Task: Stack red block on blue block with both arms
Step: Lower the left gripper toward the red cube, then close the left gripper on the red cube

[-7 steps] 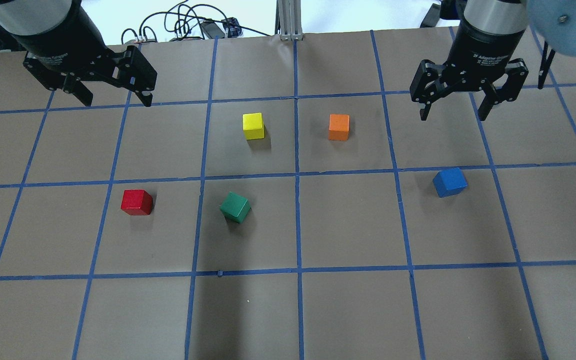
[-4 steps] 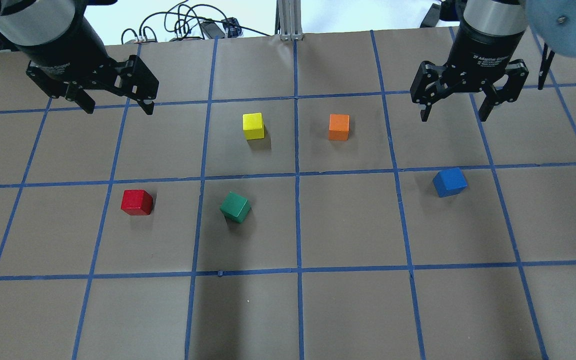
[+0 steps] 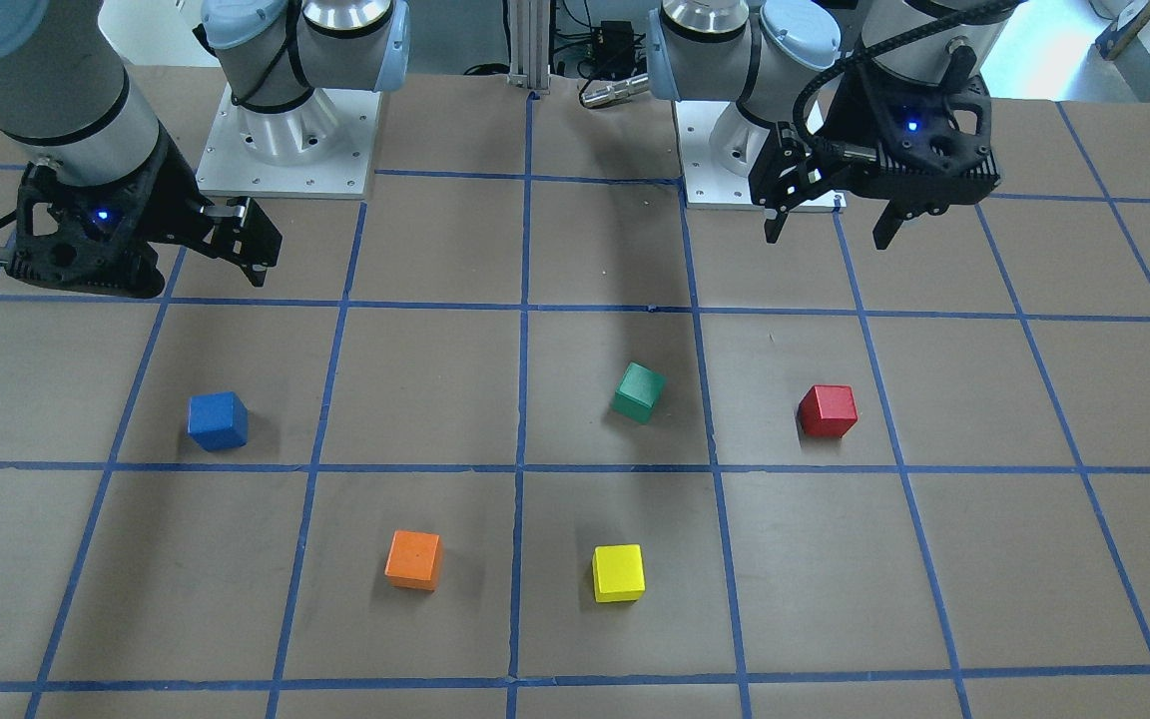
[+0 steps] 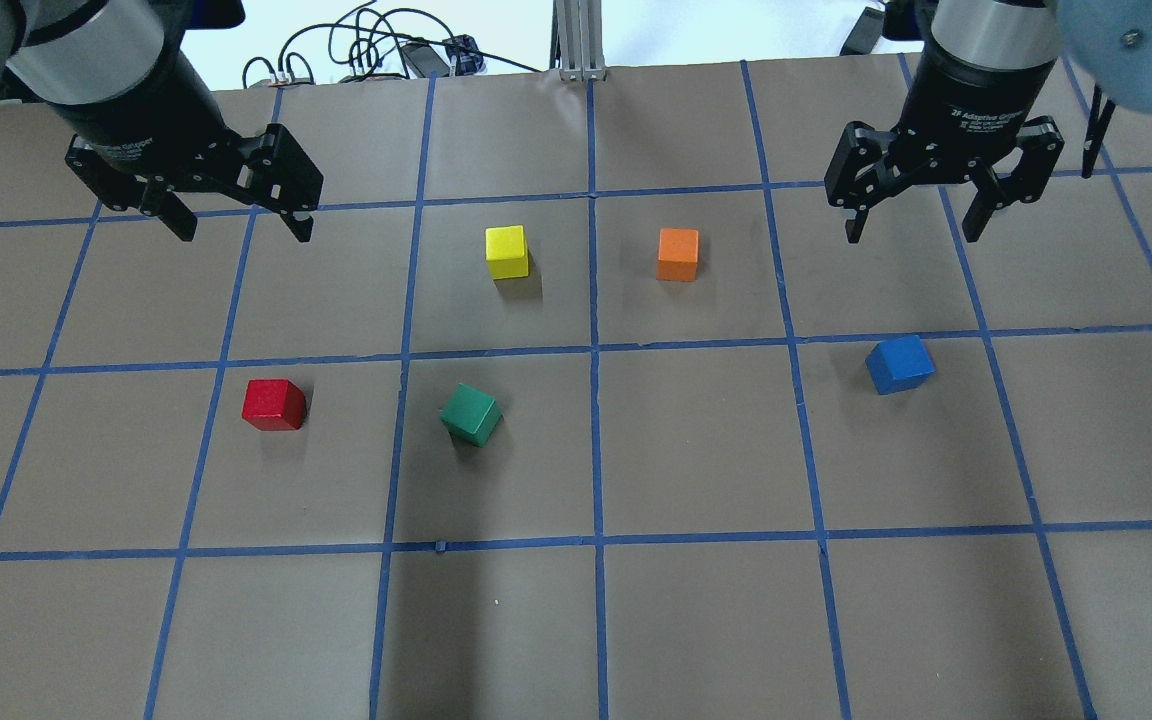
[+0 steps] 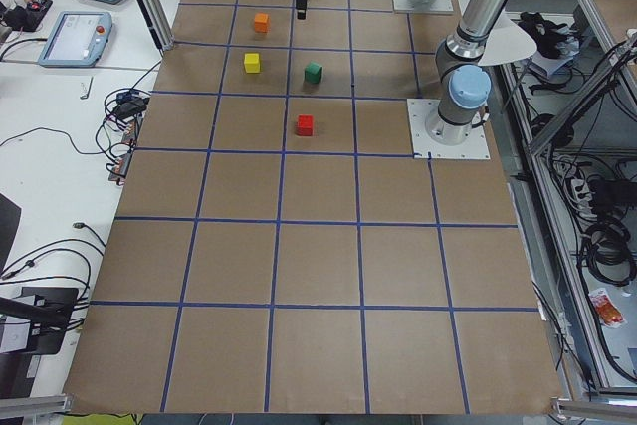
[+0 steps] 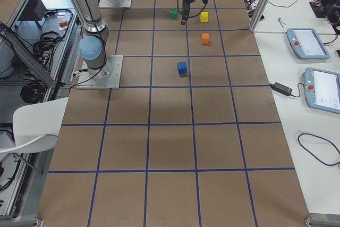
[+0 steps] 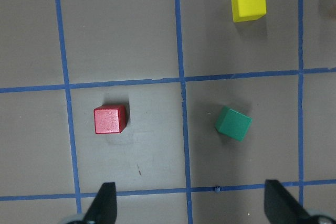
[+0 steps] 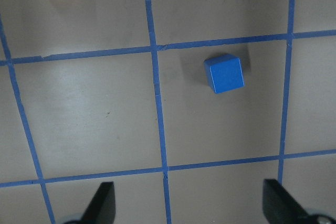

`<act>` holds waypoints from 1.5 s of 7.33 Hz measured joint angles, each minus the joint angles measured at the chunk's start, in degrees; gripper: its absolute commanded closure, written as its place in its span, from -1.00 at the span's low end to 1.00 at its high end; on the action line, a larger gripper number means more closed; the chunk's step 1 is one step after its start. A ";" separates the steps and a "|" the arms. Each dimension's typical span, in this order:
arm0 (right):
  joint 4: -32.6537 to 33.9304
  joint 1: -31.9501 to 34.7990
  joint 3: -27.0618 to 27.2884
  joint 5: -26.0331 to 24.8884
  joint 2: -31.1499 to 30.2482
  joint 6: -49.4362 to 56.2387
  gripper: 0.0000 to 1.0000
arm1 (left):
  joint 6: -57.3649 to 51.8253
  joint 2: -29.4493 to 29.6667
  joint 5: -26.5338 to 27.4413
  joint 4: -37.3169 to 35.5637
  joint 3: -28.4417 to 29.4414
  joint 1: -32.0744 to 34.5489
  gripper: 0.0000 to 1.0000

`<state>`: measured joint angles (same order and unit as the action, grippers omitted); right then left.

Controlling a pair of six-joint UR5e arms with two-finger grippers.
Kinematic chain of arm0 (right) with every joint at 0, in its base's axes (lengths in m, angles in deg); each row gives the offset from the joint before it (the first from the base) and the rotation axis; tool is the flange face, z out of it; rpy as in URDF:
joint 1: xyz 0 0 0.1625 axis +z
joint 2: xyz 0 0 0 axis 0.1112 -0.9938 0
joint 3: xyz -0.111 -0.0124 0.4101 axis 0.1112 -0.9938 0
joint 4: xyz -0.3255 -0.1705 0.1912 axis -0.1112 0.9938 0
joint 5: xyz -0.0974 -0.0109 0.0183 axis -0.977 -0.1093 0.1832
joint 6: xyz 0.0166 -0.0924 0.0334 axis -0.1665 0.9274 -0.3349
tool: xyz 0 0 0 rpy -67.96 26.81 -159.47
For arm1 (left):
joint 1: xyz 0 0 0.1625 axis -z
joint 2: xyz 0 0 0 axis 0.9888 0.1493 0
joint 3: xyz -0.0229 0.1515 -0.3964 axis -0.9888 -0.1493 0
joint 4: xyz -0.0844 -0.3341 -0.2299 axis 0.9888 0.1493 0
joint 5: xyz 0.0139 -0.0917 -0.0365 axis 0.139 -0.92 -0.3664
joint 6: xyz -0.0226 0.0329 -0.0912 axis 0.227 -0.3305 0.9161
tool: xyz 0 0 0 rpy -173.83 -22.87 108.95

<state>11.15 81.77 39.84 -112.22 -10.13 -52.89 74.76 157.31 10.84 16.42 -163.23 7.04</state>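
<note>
The red block [image 4: 274, 404] lies on the brown table at the left; it also shows in the front view [image 3: 828, 410] and the left wrist view [image 7: 110, 119]. The blue block [image 4: 899, 364] lies at the right, also in the front view [image 3: 218, 420] and the right wrist view [image 8: 224, 73]. My left gripper [image 4: 241, 222] is open and empty, high above the table, behind the red block. My right gripper [image 4: 914, 224] is open and empty, above and behind the blue block. The blocks are far apart.
A yellow cube [image 4: 507, 252] and an orange cube [image 4: 678, 254] sit mid-table at the back. A green cube [image 4: 471, 414] lies turned, right of the red block. Blue tape lines grid the table. Cables lie beyond the far edge [image 4: 366, 50].
My left gripper has moved a little down and toward the red block. My right gripper has barely shifted. No block has moved.
</note>
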 measured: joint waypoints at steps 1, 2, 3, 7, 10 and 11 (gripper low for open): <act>0.05 0.02 -0.06 0.12 -0.01 0.01 -1.00 | -2.65 0.84 0.01 -0.23 -1.24 -2.03 -1.00; 0.16 0.05 -0.16 0.46 0.06 -0.05 -1.00 | -5.19 2.20 -0.06 -1.42 -3.22 -4.96 -1.00; 0.26 0.06 -0.20 0.75 0.27 -0.13 -1.00 | -8.59 3.69 -0.13 -3.83 -5.96 -7.89 -1.00; 0.16 0.31 -0.60 1.48 0.07 -0.73 -1.00 | -17.67 8.59 -0.21 -26.79 -22.63 -14.31 -1.00; 0.15 0.35 -0.50 3.73 -0.10 -1.06 -1.00 | -17.21 13.08 -0.08 -34.90 -27.98 -14.73 -1.00; 0.15 0.35 -0.33 3.61 -0.10 -1.08 -1.00 | -16.39 14.55 0.02 -35.39 -28.40 -15.02 -1.00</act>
<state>11.30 82.12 39.51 -108.61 -10.23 -53.96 58.37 171.86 10.86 -18.97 -191.63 -7.98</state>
